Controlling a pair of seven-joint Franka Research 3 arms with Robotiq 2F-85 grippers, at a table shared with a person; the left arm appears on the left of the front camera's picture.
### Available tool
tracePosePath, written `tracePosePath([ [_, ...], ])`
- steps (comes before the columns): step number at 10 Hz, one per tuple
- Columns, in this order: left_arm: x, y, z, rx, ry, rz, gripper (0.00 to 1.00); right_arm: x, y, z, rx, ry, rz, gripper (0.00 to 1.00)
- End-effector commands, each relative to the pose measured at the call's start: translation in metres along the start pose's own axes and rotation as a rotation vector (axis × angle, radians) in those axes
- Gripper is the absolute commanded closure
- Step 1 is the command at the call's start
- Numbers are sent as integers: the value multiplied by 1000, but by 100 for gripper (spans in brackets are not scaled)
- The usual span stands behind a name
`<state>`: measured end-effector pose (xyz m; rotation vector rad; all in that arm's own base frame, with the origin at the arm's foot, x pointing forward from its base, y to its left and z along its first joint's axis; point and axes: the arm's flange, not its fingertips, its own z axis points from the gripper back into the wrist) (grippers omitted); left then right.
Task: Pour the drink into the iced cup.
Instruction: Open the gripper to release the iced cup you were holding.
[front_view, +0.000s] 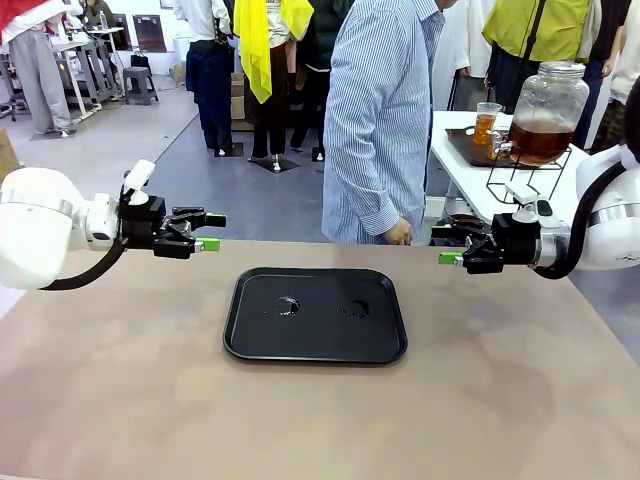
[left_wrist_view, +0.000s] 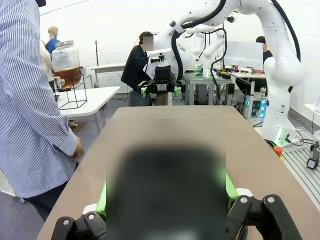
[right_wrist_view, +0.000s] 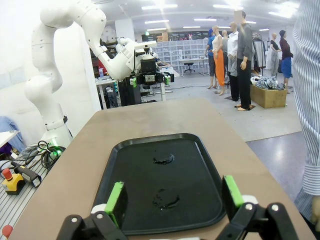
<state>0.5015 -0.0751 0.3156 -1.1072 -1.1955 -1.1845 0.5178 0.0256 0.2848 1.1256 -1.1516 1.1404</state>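
Behind the far edge of the brown table (front_view: 120, 400) stands a person in a blue-white striped shirt (front_view: 380, 120), one hand (front_view: 400, 234) hanging close to that edge. On the middle of the table lies a black rectangular plastic tray (front_view: 250, 335), and on it I see two small wet marks, one toward its left side (front_view: 287, 305) and one toward its right side (front_view: 355, 310). My left gripper (front_view: 212, 232) hangs over the left part of the table, above the surface, with its green-padded fingers spread wide. My right gripper (front_view: 444, 244) hangs over the right part, turned toward the tray, and its fingers are also wide apart with nothing between them. The amber-brown drink (front_view: 540, 140) is inside a big clear glass jar with a tap (front_view: 550, 105), which stands on a black wire stand on a white side table (front_view: 470, 170) behind the right far corner. Beside the jar stands a small glass with amber liquid (front_view: 486, 125).
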Motion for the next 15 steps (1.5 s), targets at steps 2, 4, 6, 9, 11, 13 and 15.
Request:
tracePosePath([
  [2, 2, 1, 0, -4, 7, 0, 0, 4, -1, -2, 6, 3, -3, 0],
  [4, 2, 1, 0, -4, 7, 0, 0, 4, -1, -2, 6, 3, -3, 0],
  [6, 2, 1, 0, -4, 7, 0, 0, 4, -1, -2, 6, 3, -3, 0],
  [9, 2, 1, 0, -4, 7, 0, 0, 4, -1, -2, 6, 3, -3, 0],
  [11, 2, 1, 0, -4, 7, 0, 0, 4, -1, -2, 6, 3, -3, 0],
  [13, 2, 1, 0, -4, 7, 0, 0, 4, -1, -2, 6, 3, -3, 0],
  [15, 2, 1, 0, -4, 7, 0, 0, 4, -1, -2, 6, 3, -3, 0],
])
